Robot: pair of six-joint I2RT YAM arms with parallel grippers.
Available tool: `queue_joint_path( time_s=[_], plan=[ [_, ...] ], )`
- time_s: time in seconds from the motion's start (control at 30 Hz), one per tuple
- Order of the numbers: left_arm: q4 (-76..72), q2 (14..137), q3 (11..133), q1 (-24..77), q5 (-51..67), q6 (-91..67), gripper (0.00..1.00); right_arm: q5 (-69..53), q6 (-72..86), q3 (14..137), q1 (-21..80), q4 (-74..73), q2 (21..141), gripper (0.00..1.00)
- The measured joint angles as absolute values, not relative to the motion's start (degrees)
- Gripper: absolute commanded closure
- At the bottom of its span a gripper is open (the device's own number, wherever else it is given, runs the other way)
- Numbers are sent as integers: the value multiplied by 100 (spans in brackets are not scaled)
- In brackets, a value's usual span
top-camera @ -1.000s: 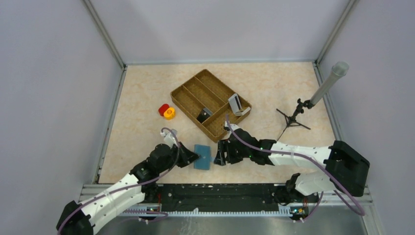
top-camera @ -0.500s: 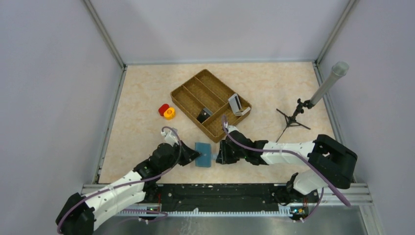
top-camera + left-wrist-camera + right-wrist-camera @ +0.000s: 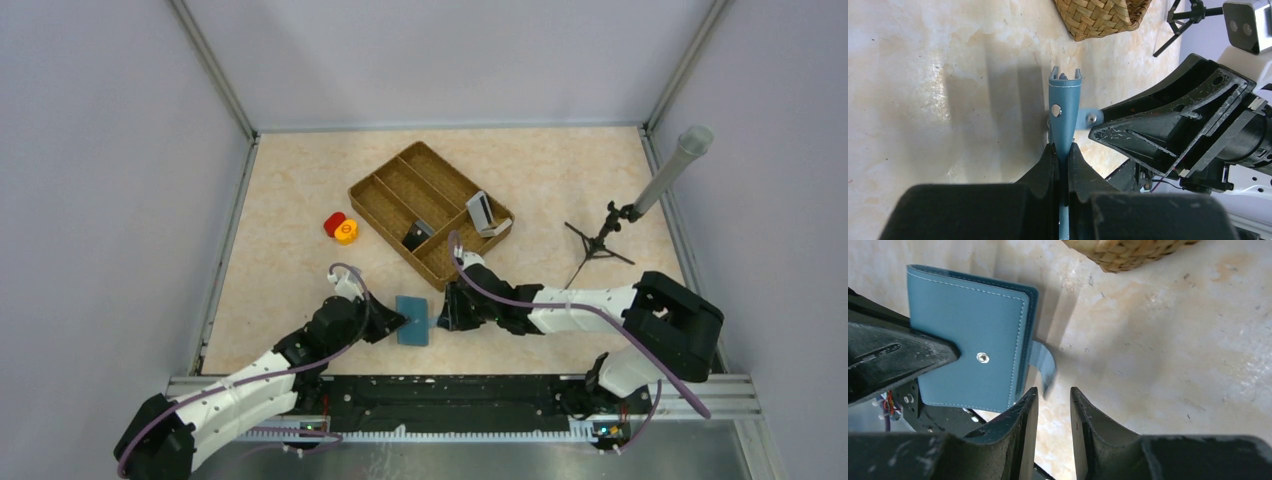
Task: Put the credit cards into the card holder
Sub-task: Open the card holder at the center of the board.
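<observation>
My left pincer (image 3: 1062,149) clamps the folded wallet (image 3: 1064,105), its tab (image 3: 1042,360) just ahead of my slightly parted right pincer (image 3: 1050,396).

We can't see inside the teal-blue folding wallet (image 3: 1064,110): the left wrist view shows it edge-on, with its near end buried in the left gripper (image 3: 1062,150). The brown woven tray (image 3: 1128,252) is cut off by the top edge in both wrist views. The dark and pale things (image 3: 482,212) in it are plain to see from above.
</observation>
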State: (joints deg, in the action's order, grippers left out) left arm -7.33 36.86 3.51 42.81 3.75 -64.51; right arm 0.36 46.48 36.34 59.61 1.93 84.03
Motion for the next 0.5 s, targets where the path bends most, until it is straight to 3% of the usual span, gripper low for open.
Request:
queue_joint_path(
  time_s=[0.27,0.37,0.43,0.47,0.5],
  plan=[
    [-757,3782,351,4281,379,-6458,100,-143,4613,3811,5959,456,8753,72],
    [-762,3844,351,4281,379,-6460,96,-202,4609,3839,5961,504,8849,95],
    [-766,3854,351,4281,377,-6460,61,-209,4587,3839,5961,508,8858,100],
    [-762,3854,351,4281,377,-6451,35,-207,4595,3839,5961,502,8858,100],
    [-753,3854,353,4281,375,-6455,21,-204,4604,3839,5961,497,8858,100]
  ],
)
